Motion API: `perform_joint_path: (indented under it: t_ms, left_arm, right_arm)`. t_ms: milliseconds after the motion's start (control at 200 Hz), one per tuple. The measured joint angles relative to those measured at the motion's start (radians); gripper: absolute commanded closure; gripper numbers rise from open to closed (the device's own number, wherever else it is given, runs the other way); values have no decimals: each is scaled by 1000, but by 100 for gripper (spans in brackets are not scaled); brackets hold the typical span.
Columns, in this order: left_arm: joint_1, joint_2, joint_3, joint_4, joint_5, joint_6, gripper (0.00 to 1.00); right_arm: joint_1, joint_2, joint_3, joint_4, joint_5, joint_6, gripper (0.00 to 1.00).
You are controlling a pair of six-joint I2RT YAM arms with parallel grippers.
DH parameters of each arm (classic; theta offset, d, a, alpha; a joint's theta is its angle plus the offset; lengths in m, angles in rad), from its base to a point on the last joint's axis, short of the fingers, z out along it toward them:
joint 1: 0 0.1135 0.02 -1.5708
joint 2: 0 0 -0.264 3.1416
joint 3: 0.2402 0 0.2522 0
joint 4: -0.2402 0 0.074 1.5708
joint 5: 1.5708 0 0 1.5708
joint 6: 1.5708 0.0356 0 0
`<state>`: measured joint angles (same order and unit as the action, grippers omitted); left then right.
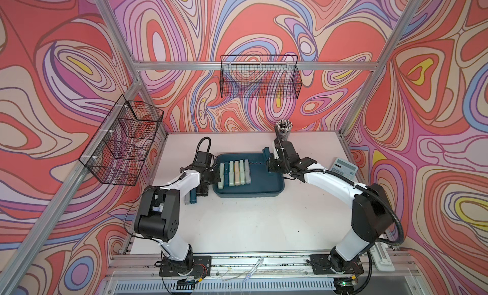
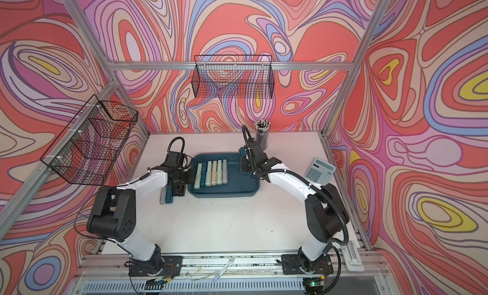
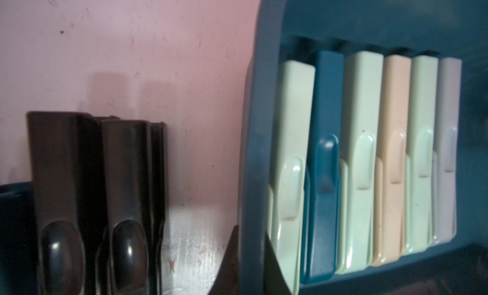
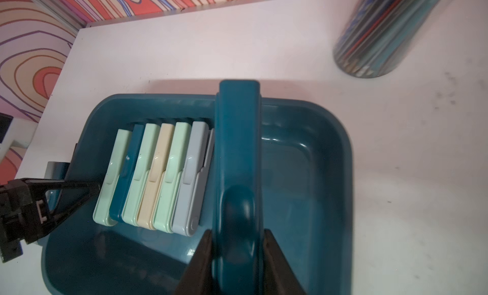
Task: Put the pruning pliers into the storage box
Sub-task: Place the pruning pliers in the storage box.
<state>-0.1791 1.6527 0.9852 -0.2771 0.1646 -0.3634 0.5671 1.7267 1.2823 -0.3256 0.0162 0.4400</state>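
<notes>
— While our right gripper (image 4: 236,235) pinches the teal-blue pruning pliers (image 4: 237,148) by one end, which step are we in?

— We judge it the placing step; the pliers hang over the storage box (image 4: 330,137), lengthwise, just beside the grey end of the row of pliers (image 4: 158,174) lying on its floor; their far tip reaches past the far rim in the right wrist view, and we cannot tell how high they are.

— What does the next move call for?

— We would draw them back until they clear the rim, keep them parallel to the row, lower them onto the bare floor beside the grey one, then spread the jaws; a crooked drop could land them across their neighbours.

— And our left gripper (image 4: 89,188)?

— Its fingers straddle the box's opposite wall, with the rim between them, close by the mint pliers at the row's other end.

— Is anything left outside?

— Yes; black pruning pliers (image 3: 63,174) lie on the table (image 3: 158,56) beside the box, near our left arm; we reckon the task well along yet unfinished.
</notes>
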Motion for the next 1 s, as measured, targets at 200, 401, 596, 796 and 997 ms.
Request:
perform_joint_path:
  t_ms: [200,401,596,796,997]
  left_arm:
    - [-1,0,0,0,0,0,100]
    - [-4,0,0,1,0,0,100]
    - [-3,0,0,1,2,0,100]
    - [-3,0,0,1,2,0,100]
    - [-3,0,0,4,3,0,100]
  right_arm:
    - [33,161,23,58,-29,61,80]
    - [34,217,23,111,-34,113,79]
    - [34,266,37,159,-37,149,79]
    - [34,310,55,187,-52,177,77]
    - [34,313,63,220,-76,198,69]
